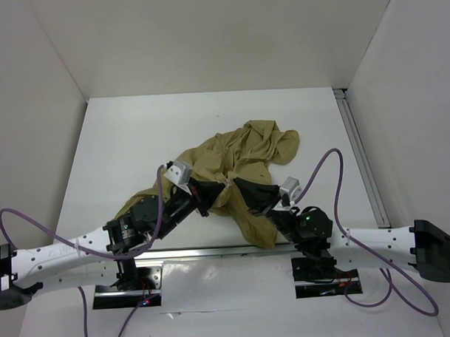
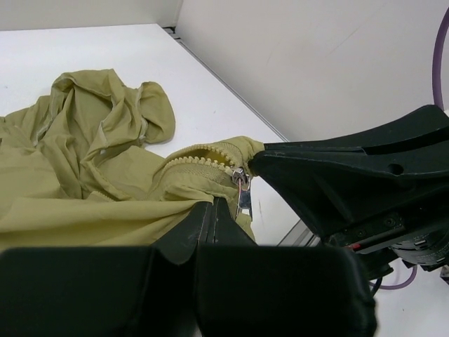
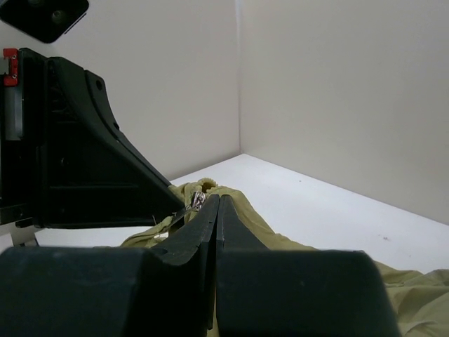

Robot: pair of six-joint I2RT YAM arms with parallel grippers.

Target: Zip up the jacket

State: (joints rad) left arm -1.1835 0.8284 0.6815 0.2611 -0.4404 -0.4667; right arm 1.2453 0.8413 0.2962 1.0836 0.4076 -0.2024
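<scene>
The olive-tan jacket lies crumpled in the middle of the white table, with one part reaching to about the near edge. My left gripper and right gripper meet tip to tip at its near side. In the left wrist view my left gripper is shut on a fold of the jacket, just below the metal zipper slider and the zipper teeth. In the right wrist view my right gripper is shut on the jacket beside the slider.
White walls enclose the table on three sides. A metal rail runs along the right edge and another along the near edge. Purple cables loop above both arms.
</scene>
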